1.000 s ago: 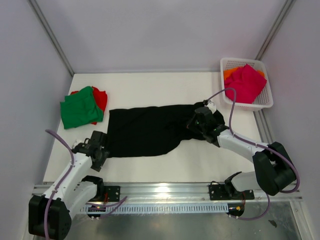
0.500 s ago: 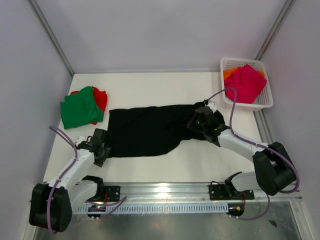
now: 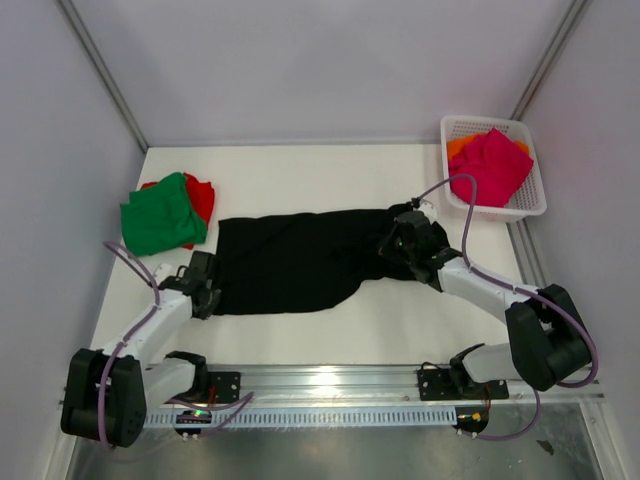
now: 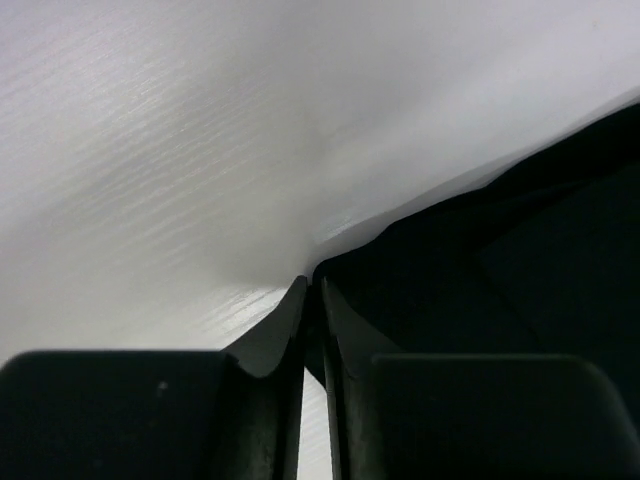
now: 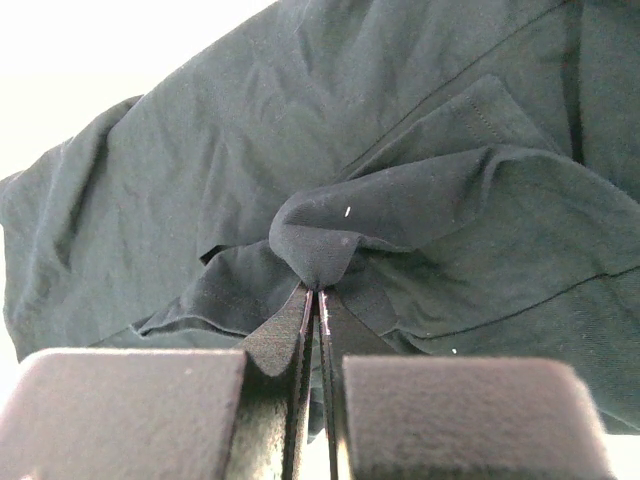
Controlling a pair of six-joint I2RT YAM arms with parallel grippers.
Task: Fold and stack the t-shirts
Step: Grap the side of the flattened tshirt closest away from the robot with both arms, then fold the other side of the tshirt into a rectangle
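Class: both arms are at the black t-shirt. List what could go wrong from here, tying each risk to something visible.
1. The left gripper seems to pinch only the very corner of the black t-shirt, so the cloth may slip out when lifted.
2. The right gripper holds a bunched fold, so creases could carry into the finished fold.
3. The green t-shirt lies close to that corner, and swung cloth might disturb it.

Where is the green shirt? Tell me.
In the top view, the green shirt lies at the left, atop the red shirt, beside the black shirt.
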